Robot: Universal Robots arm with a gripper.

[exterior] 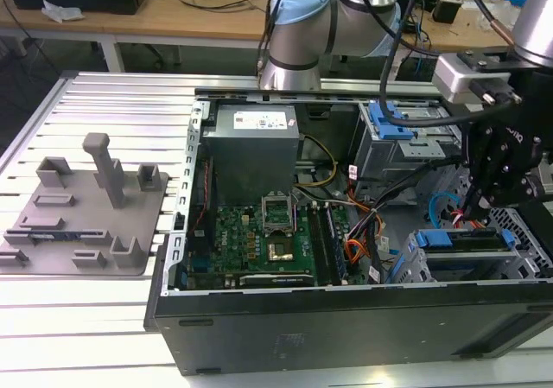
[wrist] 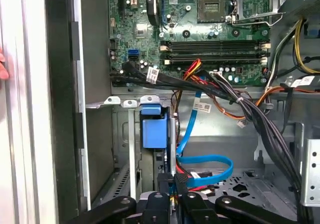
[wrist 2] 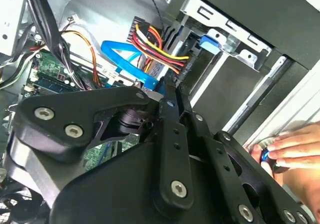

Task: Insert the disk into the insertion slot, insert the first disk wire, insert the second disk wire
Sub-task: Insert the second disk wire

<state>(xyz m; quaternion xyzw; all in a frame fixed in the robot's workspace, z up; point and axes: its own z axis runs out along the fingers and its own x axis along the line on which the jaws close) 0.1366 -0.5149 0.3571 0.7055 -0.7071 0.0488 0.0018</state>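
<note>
Slatted aluminium desk (exterior: 104, 319) carries an open PC case (exterior: 346, 319), side panel off. Nearest edge: the case's dark front wall. Just behind it, at the exterior view's right, the insertion slot (exterior: 415, 267), a grey perforated cage, holds the disk (exterior: 462, 239); its blue carrier edge shows at the cage mouth.

Gripper (exterior: 478, 205) hangs directly over the disk's end, black linkages angled down. In both wrist views the jaws stand close together on a black connector (wrist: 181, 180) with red and yellow leads, clamped on it as far as can be told. A blue flat data cable (wrist: 210, 166) loops just beside it.

Fingers of a person's hand (wrist 2: 295, 146) rest at the case edge in the second wrist view.

Mid case: green motherboard (exterior: 268, 241), empty CPU socket, cable bundle. Farther: grey power supply (exterior: 252, 142), and a taller bay with a blue latch (exterior: 389, 120). Left of the case, a grey fixture plate (exterior: 86, 211) lies flat. Beyond, the arm's blue-capped joint (exterior: 298, 16) and wooden workbenches (exterior: 173, 16).
</note>
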